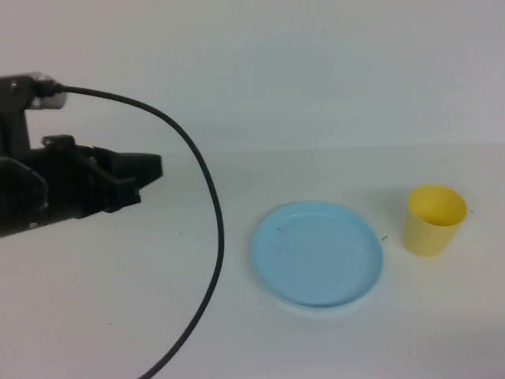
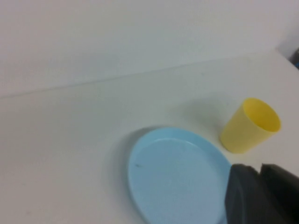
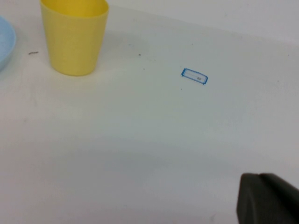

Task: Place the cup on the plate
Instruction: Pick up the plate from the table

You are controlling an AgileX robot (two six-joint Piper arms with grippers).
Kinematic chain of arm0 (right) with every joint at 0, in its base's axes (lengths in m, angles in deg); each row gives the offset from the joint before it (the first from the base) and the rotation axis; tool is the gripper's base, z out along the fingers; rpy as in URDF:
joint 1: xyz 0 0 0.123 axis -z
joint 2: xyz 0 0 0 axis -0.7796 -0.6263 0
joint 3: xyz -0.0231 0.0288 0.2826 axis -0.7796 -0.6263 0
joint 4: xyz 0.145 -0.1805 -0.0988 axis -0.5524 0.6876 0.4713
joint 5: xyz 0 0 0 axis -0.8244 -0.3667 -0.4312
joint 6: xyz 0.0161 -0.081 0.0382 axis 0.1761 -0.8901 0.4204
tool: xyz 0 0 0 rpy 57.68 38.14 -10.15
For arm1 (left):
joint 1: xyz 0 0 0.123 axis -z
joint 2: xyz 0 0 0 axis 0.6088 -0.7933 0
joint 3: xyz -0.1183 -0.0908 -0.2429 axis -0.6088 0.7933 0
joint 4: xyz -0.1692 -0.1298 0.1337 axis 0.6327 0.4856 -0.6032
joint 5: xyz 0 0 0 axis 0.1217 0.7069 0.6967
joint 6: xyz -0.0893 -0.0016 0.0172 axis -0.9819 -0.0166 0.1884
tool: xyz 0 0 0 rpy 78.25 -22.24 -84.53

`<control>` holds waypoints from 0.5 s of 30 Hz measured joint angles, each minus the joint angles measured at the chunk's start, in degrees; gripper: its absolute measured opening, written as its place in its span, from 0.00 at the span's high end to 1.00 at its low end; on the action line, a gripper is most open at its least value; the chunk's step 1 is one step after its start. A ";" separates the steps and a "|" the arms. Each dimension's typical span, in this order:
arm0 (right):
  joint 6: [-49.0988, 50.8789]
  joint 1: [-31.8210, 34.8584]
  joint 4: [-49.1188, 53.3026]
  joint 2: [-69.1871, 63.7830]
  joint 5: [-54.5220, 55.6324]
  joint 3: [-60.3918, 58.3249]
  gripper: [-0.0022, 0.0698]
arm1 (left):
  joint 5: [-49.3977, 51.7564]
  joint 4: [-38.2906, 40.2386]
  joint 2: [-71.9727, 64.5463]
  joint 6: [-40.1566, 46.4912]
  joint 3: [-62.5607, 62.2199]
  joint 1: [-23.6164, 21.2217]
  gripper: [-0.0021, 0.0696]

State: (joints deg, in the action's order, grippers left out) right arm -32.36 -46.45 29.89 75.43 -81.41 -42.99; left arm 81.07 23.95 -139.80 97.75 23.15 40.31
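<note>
Cup [image 1: 435,220] upright just right of plate [image 1: 318,253], apart. Left claw [image 1: 150,170] far left, jaw state unclear; right claw [image 3: 268,198] closed.

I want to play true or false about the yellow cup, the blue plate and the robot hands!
1. The cup stands upright on the table. True.
2. The cup is on the plate. False: it stands beside the plate, on the robot's right.
3. The plate has food on it. False: nothing lies on it.
4. The left gripper holds the cup. False: it hovers empty, left of the plate.
5. The right gripper is shut, away from the cup. True.
</note>
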 joint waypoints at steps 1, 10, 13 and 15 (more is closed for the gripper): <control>0.00 0.00 0.00 0.00 0.00 0.00 0.97 | 1.47 1.40 -1.73 0.09 0.00 0.00 0.69; 0.00 0.00 0.00 0.00 0.00 0.00 0.97 | 3.05 7.40 -19.49 6.32 -2.82 5.16 0.42; 0.00 0.00 0.00 0.00 0.00 0.00 0.97 | 0.34 7.27 -24.92 6.70 -5.90 8.20 0.43; 0.00 0.00 0.00 0.00 0.00 0.00 0.97 | -1.70 7.12 -28.06 6.60 -8.25 9.91 0.43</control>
State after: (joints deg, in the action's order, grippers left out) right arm -32.36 -46.45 29.89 75.43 -81.41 -42.99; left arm 79.37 31.07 -167.86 104.35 14.90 50.23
